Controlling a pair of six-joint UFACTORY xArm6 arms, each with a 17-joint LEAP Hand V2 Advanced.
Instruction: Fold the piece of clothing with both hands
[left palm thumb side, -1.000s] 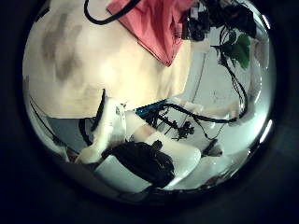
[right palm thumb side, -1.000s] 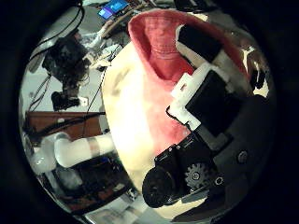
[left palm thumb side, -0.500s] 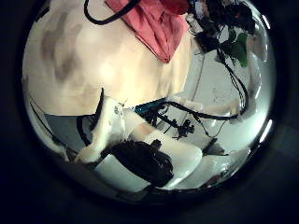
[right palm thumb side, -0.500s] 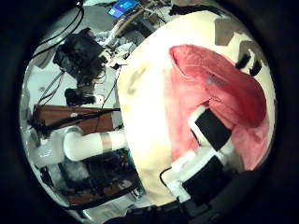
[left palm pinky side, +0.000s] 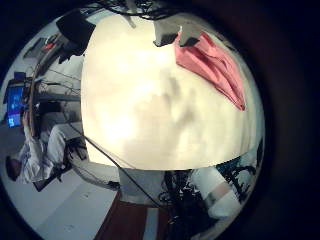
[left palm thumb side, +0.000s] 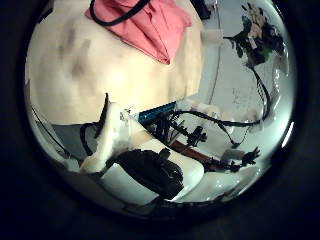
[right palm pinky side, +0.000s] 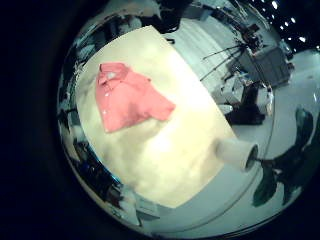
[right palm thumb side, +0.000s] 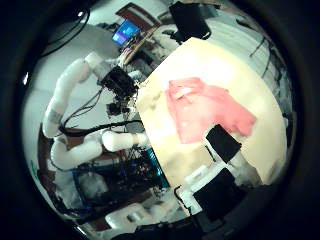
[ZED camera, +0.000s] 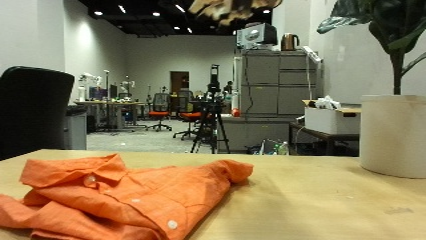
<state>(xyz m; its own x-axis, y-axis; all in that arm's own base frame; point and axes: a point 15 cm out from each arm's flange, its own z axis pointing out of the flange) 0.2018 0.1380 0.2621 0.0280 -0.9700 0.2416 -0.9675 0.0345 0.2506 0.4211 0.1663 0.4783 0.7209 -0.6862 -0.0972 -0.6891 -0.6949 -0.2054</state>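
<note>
The shirt is small and far off in the right little finger side palm view (right palm pinky side: 128, 97) and in the right thumb side palm view (right palm thumb side: 208, 110). There my right hand (right palm thumb side: 215, 175) hangs above the table, away from the shirt, with relaxed fingers (right palm thumb side: 225, 148) that hold nothing. The shirt also shows in the left little finger side palm view (left palm pinky side: 212, 68) and in the left thumb side palm view (left palm thumb side: 150, 25). My left hand (left palm thumb side: 140, 165) is open, off the cloth.
A white plant pot (ZED camera: 393, 135) stands on the table beside the shirt; it also shows in the right little finger side palm view (right palm pinky side: 237, 153). A black chair (ZED camera: 33, 110) stands behind the table. Bare tabletop (left palm pinky side: 150, 110) spreads beside the shirt.
My right hand lay on the shirt one second ago; it has lifted away, and the shirt now looks small and far. The left thumb side view has shifted only slightly.
</note>
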